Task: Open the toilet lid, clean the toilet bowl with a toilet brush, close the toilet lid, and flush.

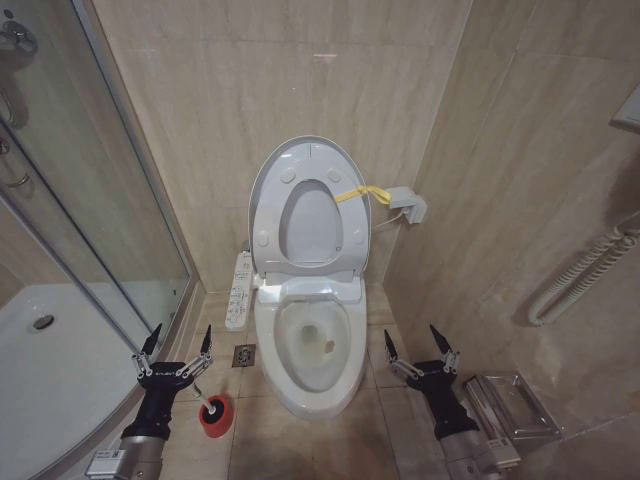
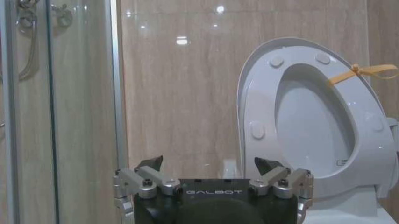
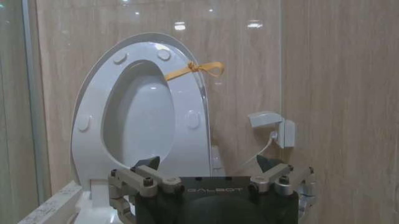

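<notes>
The toilet lid [image 1: 303, 160] stands raised with the seat against the wall, a yellow strap [image 1: 355, 193] tied to it. The stained toilet bowl [image 1: 312, 345] lies exposed. The toilet brush [image 1: 213, 412] sits on the floor just beside the released left gripper [image 1: 178, 342]; the right gripper [image 1: 415, 345], also spread, hovers at the bowl's other side

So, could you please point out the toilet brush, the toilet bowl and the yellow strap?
toilet brush [image 1: 214, 414], head view, red holder.
toilet bowl [image 1: 345, 360], head view, right rim.
yellow strap [image 3: 198, 68], right wrist view, knot.
</notes>
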You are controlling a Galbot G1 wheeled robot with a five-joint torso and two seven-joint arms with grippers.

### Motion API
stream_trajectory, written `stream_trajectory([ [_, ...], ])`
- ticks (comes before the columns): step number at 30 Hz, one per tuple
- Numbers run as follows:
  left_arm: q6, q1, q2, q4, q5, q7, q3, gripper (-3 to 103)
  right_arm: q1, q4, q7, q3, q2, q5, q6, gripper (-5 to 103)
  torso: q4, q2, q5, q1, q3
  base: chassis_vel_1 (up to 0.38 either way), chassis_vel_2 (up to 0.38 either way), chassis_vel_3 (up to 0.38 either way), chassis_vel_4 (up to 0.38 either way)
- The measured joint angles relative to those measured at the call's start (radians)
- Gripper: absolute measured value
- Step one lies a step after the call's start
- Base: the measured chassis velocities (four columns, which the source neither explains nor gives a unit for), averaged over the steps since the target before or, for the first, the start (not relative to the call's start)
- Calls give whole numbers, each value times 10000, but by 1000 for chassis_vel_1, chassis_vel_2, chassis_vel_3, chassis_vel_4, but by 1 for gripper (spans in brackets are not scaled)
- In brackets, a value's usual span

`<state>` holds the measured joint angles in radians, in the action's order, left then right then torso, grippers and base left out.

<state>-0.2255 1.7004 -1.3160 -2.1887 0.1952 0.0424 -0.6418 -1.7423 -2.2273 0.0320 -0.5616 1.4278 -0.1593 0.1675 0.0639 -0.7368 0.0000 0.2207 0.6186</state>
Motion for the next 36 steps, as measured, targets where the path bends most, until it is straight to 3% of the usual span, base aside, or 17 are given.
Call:
stream_trajectory([
  [36,0,0,0,-1,0,0,0,99,1,0,0,0,0,0,0,100,0,0,0,0,0,0,0,0,0],
])
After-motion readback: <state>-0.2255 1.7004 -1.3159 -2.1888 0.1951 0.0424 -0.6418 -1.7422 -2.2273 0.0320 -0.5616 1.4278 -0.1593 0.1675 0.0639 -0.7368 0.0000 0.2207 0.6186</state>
